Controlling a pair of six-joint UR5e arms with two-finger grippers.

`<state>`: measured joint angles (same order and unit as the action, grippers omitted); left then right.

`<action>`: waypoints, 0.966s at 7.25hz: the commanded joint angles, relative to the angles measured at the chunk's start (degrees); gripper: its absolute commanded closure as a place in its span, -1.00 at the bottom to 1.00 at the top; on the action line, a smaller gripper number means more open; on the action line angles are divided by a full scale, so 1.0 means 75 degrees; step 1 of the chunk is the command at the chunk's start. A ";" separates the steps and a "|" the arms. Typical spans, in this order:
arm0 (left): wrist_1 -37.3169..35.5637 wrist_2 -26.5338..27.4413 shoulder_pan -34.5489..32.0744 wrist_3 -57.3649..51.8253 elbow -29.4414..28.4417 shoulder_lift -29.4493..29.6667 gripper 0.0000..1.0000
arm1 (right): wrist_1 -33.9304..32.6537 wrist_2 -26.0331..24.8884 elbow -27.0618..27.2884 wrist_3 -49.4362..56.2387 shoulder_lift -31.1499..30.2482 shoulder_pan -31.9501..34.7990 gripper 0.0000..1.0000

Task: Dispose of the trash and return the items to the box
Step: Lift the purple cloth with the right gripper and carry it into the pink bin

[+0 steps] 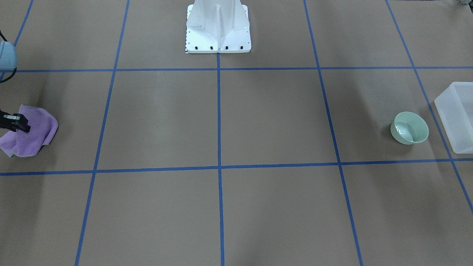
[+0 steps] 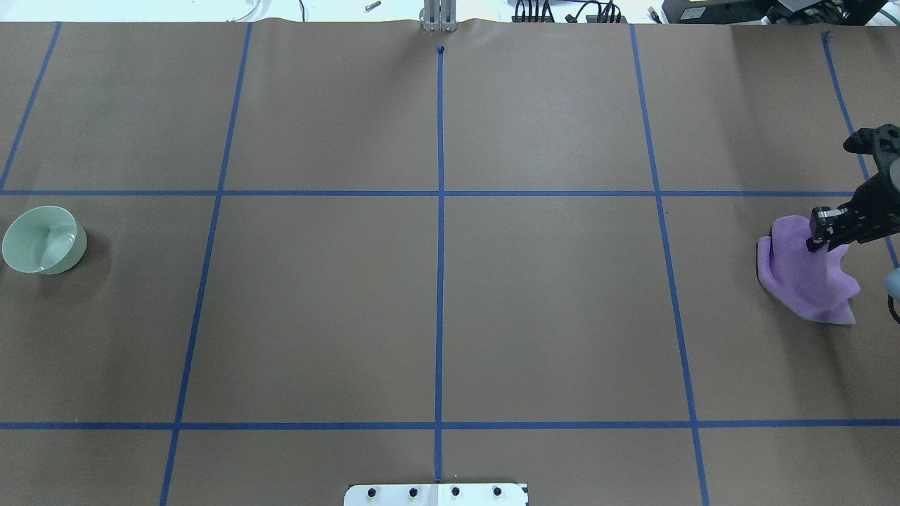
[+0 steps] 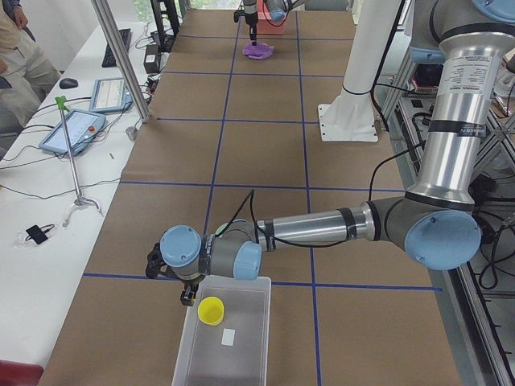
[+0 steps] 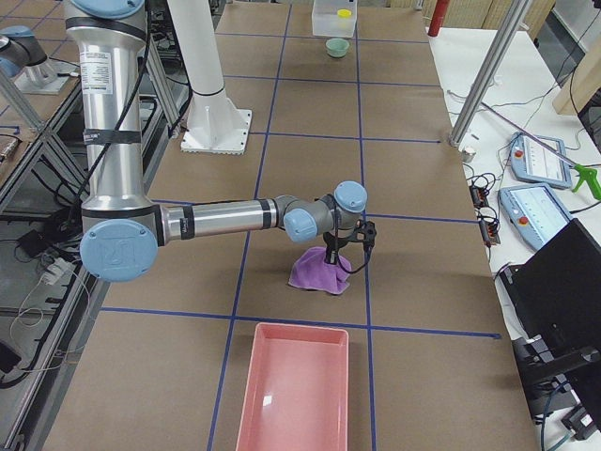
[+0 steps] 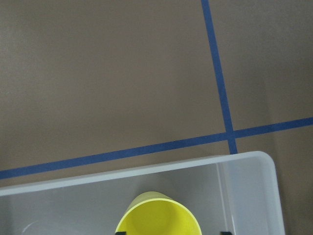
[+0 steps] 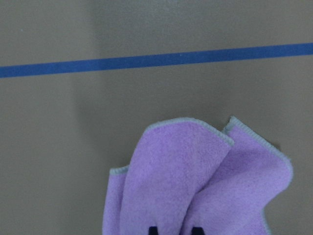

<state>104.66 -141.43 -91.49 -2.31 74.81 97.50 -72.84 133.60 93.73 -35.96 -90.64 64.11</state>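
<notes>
The frosted white box (image 1: pixel 458 118) stands at the table's end on my left; it also shows in the exterior left view (image 3: pixel 241 354) and the left wrist view (image 5: pixel 146 169). A yellow cup (image 3: pixel 211 310) sits inside it. My left gripper (image 5: pixel 172 233) is open over the box, its tips wide apart either side of the cup (image 5: pixel 159 215). My right gripper (image 2: pixel 815 244) is closing on a bunched purple cloth (image 2: pixel 808 274) at the far right, and the cloth rests on the table (image 6: pixel 195 181). A pale green bowl (image 1: pixel 409 127) stands beside the box.
A pink tray (image 4: pixel 291 395) lies at the table's end past the cloth. A small white scrap (image 3: pixel 228 337) lies in the box. The white robot base (image 1: pixel 218 37) stands at the table's mid edge. Blue tape lines grid the brown table.
</notes>
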 commanded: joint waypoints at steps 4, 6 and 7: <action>-0.0279 -0.0254 0.0851 0.2842 0.1798 -0.0098 -0.96 | -0.1947 0.0620 0.1747 0.1351 -0.0208 0.1794 1.00; -0.0232 -0.0197 0.1661 0.4300 0.2620 -0.0168 -0.96 | -0.5295 0.0284 0.2092 0.4672 0.0443 0.3187 1.00; -0.0232 -0.0139 0.1826 0.4316 0.2623 -0.0180 -0.96 | -0.6158 -0.0497 0.1999 0.6046 0.0762 0.3717 1.00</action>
<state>102.85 -142.92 -79.99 27.70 93.16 96.31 -108.27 135.11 108.81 -4.43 -88.14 86.41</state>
